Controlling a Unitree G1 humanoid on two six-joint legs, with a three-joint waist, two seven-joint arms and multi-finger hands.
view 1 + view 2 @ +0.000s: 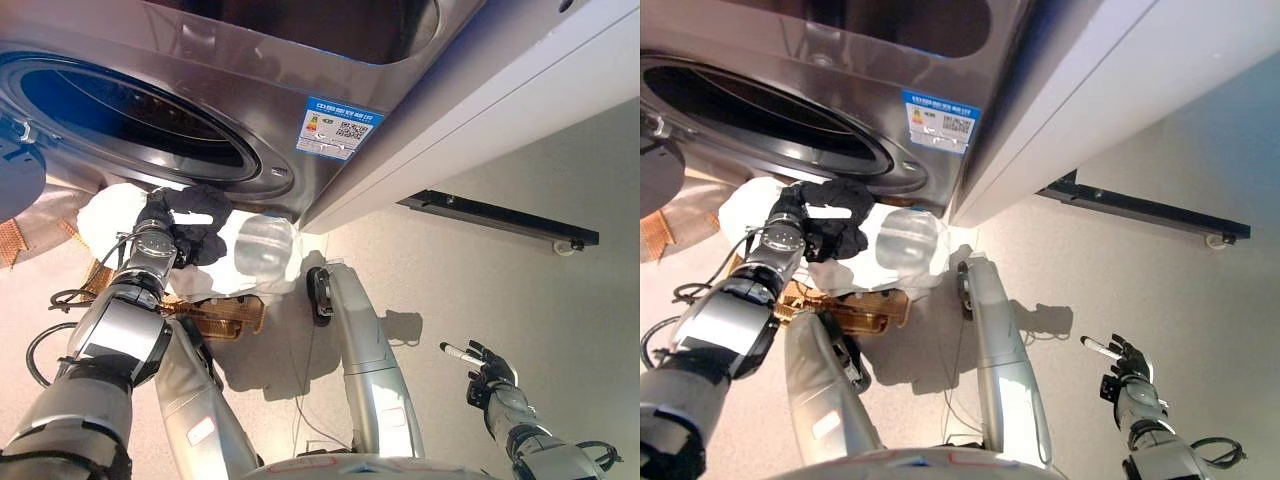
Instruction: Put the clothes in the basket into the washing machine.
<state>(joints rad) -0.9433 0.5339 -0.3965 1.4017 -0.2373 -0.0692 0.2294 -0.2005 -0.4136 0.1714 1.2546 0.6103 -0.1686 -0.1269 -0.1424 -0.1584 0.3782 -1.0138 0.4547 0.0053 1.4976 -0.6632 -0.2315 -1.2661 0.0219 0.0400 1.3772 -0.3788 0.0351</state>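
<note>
The washing machine (230, 90) fills the top of my view, its steel front tilted over me, and everything else I place against it. At its left edge the round door (18, 180) hangs swung open, and the dark drum opening (130, 115) gapes beside it. A blue-and-white label (339, 128) sits on the front panel to the right of the opening.

Just below the opening's rim my left hand (792, 208) is raised, fingers curled round a dark garment (835, 228), which bunches and droops from my grip just short of the drum, not yet inside. Under that, on the floor at the foot of the machine, stands the woven basket (225, 318), its brown rim showing around a heap of white clothes (255, 255) that spills over the top. A patch of the same brown weave shows further left, below the door.

To the right of the machine a white cabinet (500, 90) runs along, with a black rail (500, 217) at its base. Well away from the machine, low at the right, my right hand (488, 378) hangs over bare floor (480, 290), fingers loosely spread and holding nothing, one white tip pointing left.
</note>
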